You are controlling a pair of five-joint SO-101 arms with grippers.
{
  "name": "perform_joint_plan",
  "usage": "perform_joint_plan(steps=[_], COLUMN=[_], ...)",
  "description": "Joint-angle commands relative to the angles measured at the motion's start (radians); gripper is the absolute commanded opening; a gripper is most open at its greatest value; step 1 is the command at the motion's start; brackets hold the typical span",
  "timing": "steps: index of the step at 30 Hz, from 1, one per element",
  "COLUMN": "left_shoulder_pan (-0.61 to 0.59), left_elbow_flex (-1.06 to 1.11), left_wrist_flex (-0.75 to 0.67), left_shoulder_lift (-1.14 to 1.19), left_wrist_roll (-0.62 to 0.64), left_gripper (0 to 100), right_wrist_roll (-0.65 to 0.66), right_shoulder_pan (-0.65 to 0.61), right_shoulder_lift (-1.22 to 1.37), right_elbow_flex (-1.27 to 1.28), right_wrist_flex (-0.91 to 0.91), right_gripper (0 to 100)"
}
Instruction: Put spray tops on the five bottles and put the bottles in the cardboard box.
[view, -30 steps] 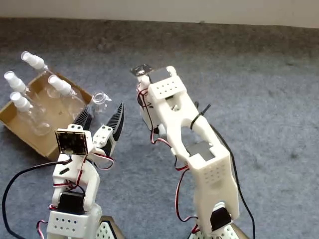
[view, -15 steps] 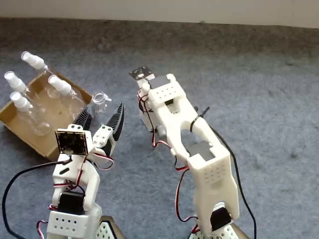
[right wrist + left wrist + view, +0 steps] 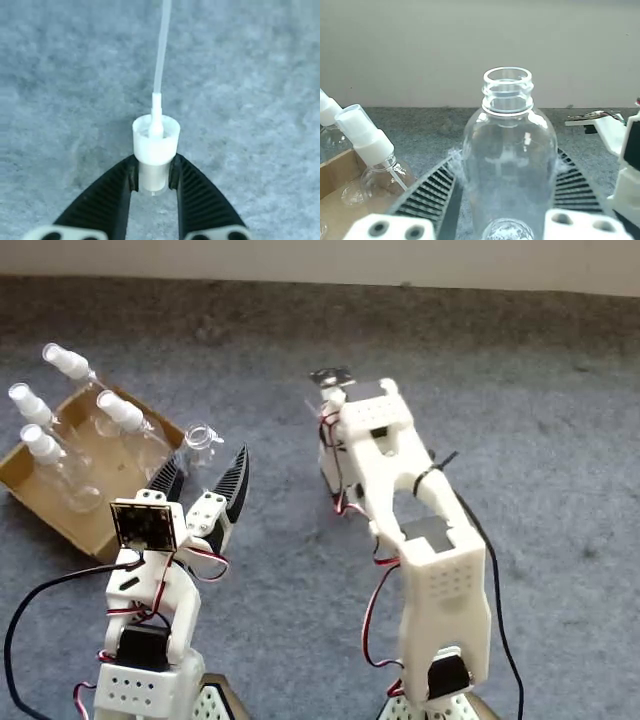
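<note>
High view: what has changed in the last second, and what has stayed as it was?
The right arm swung sideways toward the right of the picture, away from the left gripper and the open bottle between its fingers. Its gripper closed on a white spray pump. The left gripper kept its place at the bottle, and the four capped bottles rest unchanged in the cardboard box.

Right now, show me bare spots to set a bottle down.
Grey carpet lies bare right of the white right arm and, narrower, between the arms. Crowded: the brown cardboard box of capped clear bottles, and the open clear bottle between the left jaws.
</note>
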Motion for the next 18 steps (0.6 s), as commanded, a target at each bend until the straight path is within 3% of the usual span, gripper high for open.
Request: perform_joint_plan(steps=[1,5,10,18], left_shoulder_pan=[-0.008,-0.008,-0.008,-0.008], left_elbow_flex=[0.021,0.021,0.021,0.021], left_wrist_flex=[-0.026,-0.026,-0.026,-0.026], left_shoulder_lift=[-0.007,-0.007,-0.007,-0.007], left_wrist_roll=[0.008,0.008,0.008,0.008], left_gripper=[14,14,14,14], right_wrist_roll=[0.009,0.141,0.288,0.718], right_shoulder_pan=[0.067,0.117,0.173,0.251], right_shoulder_lift=[-0.030,-0.030,-0.030,-0.021], right_elbow_flex=[-0.142,-0.283,-0.374,-0.354], right_wrist_flex=[0.116,0.249,0.262,0.262], right_gripper=[0.5,0.5,0.5,0.5])
